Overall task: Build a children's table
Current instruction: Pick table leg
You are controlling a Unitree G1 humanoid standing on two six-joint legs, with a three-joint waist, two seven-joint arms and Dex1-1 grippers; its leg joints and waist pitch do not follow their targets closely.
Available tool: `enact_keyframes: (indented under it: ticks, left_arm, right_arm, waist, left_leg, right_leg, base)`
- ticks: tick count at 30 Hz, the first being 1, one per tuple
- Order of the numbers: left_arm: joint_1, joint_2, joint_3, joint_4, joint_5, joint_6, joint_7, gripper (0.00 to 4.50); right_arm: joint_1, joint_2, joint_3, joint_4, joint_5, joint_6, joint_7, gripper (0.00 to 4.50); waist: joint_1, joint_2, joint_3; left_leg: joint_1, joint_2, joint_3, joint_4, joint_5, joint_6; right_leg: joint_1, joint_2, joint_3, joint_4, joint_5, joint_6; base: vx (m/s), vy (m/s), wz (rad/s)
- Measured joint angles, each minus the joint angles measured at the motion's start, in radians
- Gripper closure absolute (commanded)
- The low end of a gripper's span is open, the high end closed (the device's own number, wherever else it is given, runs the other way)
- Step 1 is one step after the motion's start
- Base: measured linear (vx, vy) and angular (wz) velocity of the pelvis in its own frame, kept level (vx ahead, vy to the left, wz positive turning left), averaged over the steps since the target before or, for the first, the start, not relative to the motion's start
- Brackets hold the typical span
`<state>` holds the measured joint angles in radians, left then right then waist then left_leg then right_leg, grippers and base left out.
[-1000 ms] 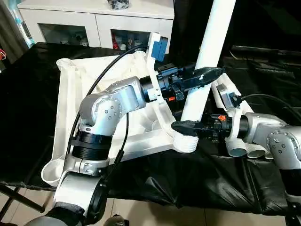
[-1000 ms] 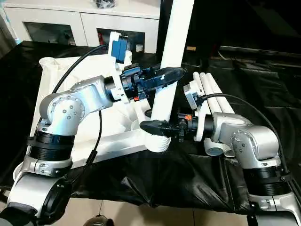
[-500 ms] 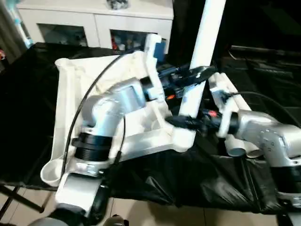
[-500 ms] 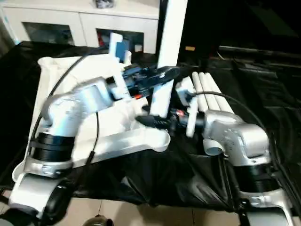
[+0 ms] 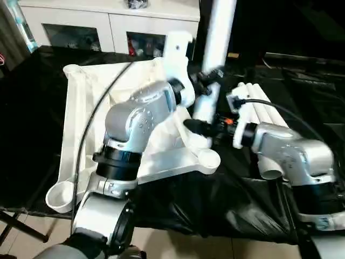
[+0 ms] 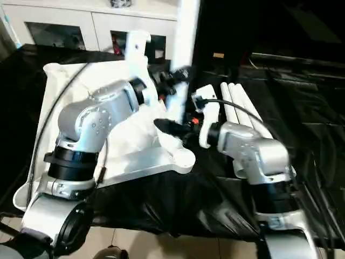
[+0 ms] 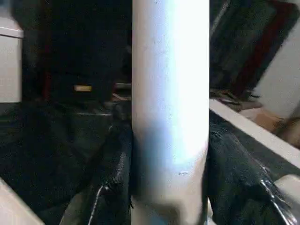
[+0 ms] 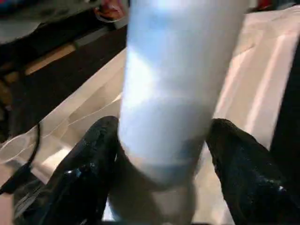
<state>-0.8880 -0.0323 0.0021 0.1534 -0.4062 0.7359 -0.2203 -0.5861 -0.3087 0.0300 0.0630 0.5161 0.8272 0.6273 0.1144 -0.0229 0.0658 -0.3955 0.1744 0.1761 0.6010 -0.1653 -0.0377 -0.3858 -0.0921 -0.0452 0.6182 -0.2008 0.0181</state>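
Children's table [image 5: 81, 124] is seen lying upside down, its ribbed underside turned upward, on a larger table covered by a black cloth [image 5: 215, 210]. Round sockets are seen at its corners: one at the near right corner [image 5: 208, 158], and one at the near left corner [image 5: 60, 195], which hangs over the cloth's edge. One white leg [image 5: 218, 32] is held upright over the right part of the upturned top, just behind the near right socket, and its upper end is cut off by the picture's edge. Whether its lower end is seated in anything cannot be told.

The left pincer [image 5: 209, 75] is clenched on this leg partway up; in the left wrist view its black fingers [image 7: 115, 183] are pressed against both sides of the tube. The right pincer [image 5: 197, 127] is placed lower on the same leg, near its bottom end. Its fingers [image 8: 89, 168] are spread to either side of the tube with a slight gap left on one side, so it is read as released.

Three more legs [image 5: 259, 105] are laid side by side on the cloth to the right, partly hidden by the right forearm. A white cabinet [image 5: 108, 21] with glass doors is seen behind the table.
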Motion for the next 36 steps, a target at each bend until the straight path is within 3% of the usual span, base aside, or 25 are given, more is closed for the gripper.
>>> enact_keyframes:
  ticks: [1, 5, 6, 12, 15, 21, 26, 33, 36]
  left_arm:
    - [-0.002, -0.003, 0.000, 0.000, 0.007, -0.001, 0.009, 2.66]
    - [-0.008, -0.011, 0.000, 0.000, 0.012, -0.003, 0.019, 2.66]
    - [-0.008, -0.013, 0.000, 0.000, 0.012, -0.003, 0.019, 2.66]
    - [-0.008, -0.020, 0.000, 0.000, 0.015, -0.003, 0.028, 2.66]
    - [-0.009, -0.022, 0.000, 0.000, 0.020, -0.003, 0.029, 1.96]
    - [-0.010, -0.018, 0.001, 0.002, 0.017, -0.003, 0.016, 1.55]
    - [-0.012, -0.007, 0.055, 0.026, -0.056, -0.024, -0.073, 1.41]
    - [-0.012, 0.043, 0.111, 0.038, -0.187, 0.013, -0.261, 1.41]
    - [-0.012, 0.059, 0.107, 0.036, -0.210, 0.039, -0.306, 1.75]
  right_arm:
    - [-0.002, 0.008, -0.001, 0.001, -0.001, 0.001, -0.012, 1.69]
    - [-0.003, 0.022, -0.001, 0.002, 0.000, 0.005, -0.022, 1.72]
    - [-0.004, 0.022, -0.001, 0.002, 0.000, 0.006, -0.025, 2.06]
    - [-0.013, 0.033, -0.017, 0.026, 0.001, 0.010, -0.037, 2.48]
    - [-0.013, 0.031, -0.021, 0.027, 0.001, 0.011, -0.033, 2.55]
    - [0.008, 0.004, -0.021, 0.015, 0.022, 0.012, 0.025, 2.56]
    - [0.083, -0.078, -0.026, -0.059, 0.094, 0.020, 0.177, 2.56]
    - [0.098, -0.109, -0.041, -0.082, 0.142, 0.022, 0.282, 2.57]
    - [0.104, -0.121, -0.041, -0.090, 0.152, 0.022, 0.304, 2.57]
  waist:
    - [0.001, 0.000, 0.000]
    - [0.002, 0.000, 0.000]
    - [0.002, -0.001, 0.000]
    - [0.000, -0.001, 0.000]
    - [0.001, -0.001, 0.000]
    - [0.001, -0.001, 0.000]
    - [0.004, -0.001, 0.000]
    - [0.001, 0.000, 0.000]
    - [0.003, 0.000, 0.000]
  left_leg:
    - [0.000, 0.000, 0.000, 0.000, 0.000, 0.000]
    - [-0.001, 0.000, 0.000, 0.000, 0.000, 0.000]
    - [-0.001, 0.000, 0.000, 0.000, 0.000, 0.000]
    - [-0.001, 0.000, 0.000, 0.000, 0.000, 0.000]
    - [-0.001, 0.000, 0.000, 0.000, 0.000, 0.000]
    - [-0.001, 0.000, 0.000, 0.000, 0.000, 0.000]
    - [-0.001, 0.000, 0.000, 0.000, 0.000, 0.000]
    - [0.000, 0.000, 0.000, 0.000, 0.000, 0.000]
    - [-0.001, 0.000, 0.000, 0.000, 0.000, 0.000]
  right_leg:
    - [0.000, 0.000, 0.000, 0.000, 0.000, 0.000]
    - [0.000, 0.000, 0.000, 0.000, 0.000, 0.000]
    - [0.000, 0.000, 0.000, 0.000, 0.000, 0.000]
    - [0.000, 0.000, 0.000, 0.000, 0.000, 0.000]
    - [0.000, 0.000, 0.000, -0.001, 0.000, 0.000]
    - [0.000, 0.000, 0.000, -0.001, 0.000, 0.000]
    - [0.000, 0.000, 0.000, -0.001, 0.001, 0.000]
    - [0.000, 0.000, 0.000, 0.000, 0.001, 0.000]
    - [0.000, 0.000, 0.000, 0.000, 0.001, 0.000]
  base:
    - [0.000, 0.000, 0.00]
    - [0.000, 0.000, 0.00]
    - [0.000, 0.000, 0.00]
    - [0.000, 0.000, 0.00]
    - [0.000, 0.000, 0.00]
    - [0.000, 0.000, 0.00]
    - [0.000, 0.000, 0.00]
    - [0.000, 0.000, 0.00]
    - [0.000, 0.000, 0.00]
